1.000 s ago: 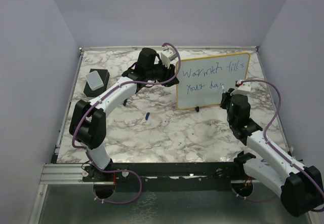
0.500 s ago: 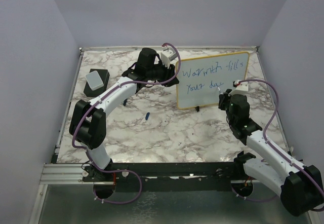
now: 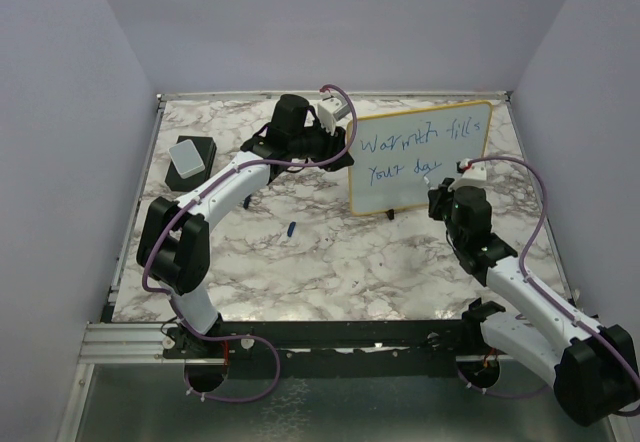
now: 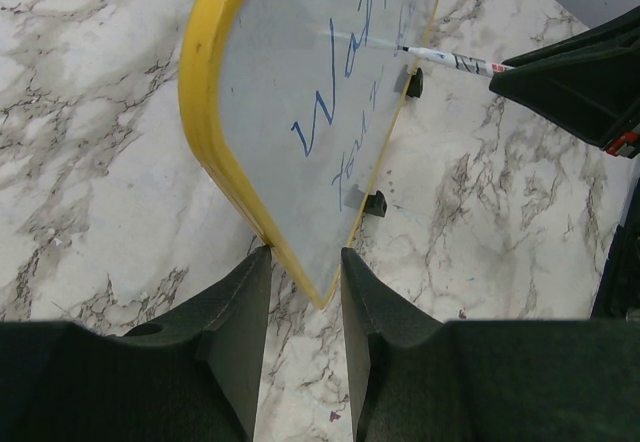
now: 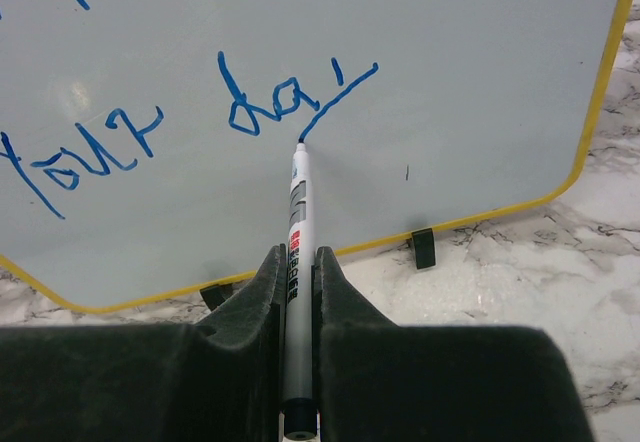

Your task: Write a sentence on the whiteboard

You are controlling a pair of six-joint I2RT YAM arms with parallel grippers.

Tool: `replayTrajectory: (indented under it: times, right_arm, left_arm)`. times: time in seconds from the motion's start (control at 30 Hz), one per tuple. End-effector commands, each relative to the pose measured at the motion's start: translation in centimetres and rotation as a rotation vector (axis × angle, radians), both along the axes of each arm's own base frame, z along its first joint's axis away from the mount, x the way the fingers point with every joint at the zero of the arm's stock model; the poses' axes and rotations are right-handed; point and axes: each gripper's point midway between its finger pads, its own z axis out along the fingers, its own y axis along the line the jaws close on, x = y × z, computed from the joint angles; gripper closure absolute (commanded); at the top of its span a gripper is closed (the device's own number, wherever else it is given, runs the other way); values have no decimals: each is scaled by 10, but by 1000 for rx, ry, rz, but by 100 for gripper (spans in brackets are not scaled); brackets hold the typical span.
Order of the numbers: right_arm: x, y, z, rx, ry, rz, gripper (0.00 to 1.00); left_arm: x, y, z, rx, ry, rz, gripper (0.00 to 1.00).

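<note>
– Sentence (image 3: pixel 420 144) location? Grips?
– Written in blue on whiteboard (image 3: pixel 420 190), stood toward the far right corner of the table (image 3: pixel 330 262). Marker (image 5: pixel 298 202) is clenched in right gripper (image 5: pixel 298 262), axis straight at board, tip touching last stroke. Board's left edge is beside left gripper (image 4: pixel 303 258), which is part open.

Noted: whiteboard (image 5: pixel 470 72) smooth glossy white face, yellow plastic-looking frame; table (image 3: pixel 330 262) marble-patterned, smooth, slight sheen; marker (image 5: pixel 297 212) glossy white plastic barrel; right gripper (image 5: pixel 298 254) matt black, finely textured plastic.
</note>
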Motion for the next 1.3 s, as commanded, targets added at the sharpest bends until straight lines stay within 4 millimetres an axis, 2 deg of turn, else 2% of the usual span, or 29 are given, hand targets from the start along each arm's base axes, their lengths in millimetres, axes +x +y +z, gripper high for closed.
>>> replayTrajectory:
  times: [0.0,0.2,0.3,0.43,0.53,0.73,1.27]
  right_arm:
    - [-6,4,0,18,17,29,99]
    - [-10,-8,31,23,-36,-28,99]
    - [-13,-22,38,-31,-4,-87,99]
    - [-13,-37,46,-49,16,-181,99]
    - [-15,-45,44,-60,30,-233,99]
    - [-14,-49,35,-65,39,-252,99]
    - [4,-42,33,-20,-40,-174,99]
  left_arm:
    - [-5,-4,25,-42,-51,-26,64]
    - [-5,-4,26,-42,-52,-23,63]
    - [-5,-4,27,-44,-53,-24,56]
    - [-5,-3,28,-45,-57,-21,53]
    - [-5,-3,29,-46,-60,-22,53]
    - [-6,-3,30,-47,-61,-22,52]
    - [-5,-3,29,-45,-62,-20,52]
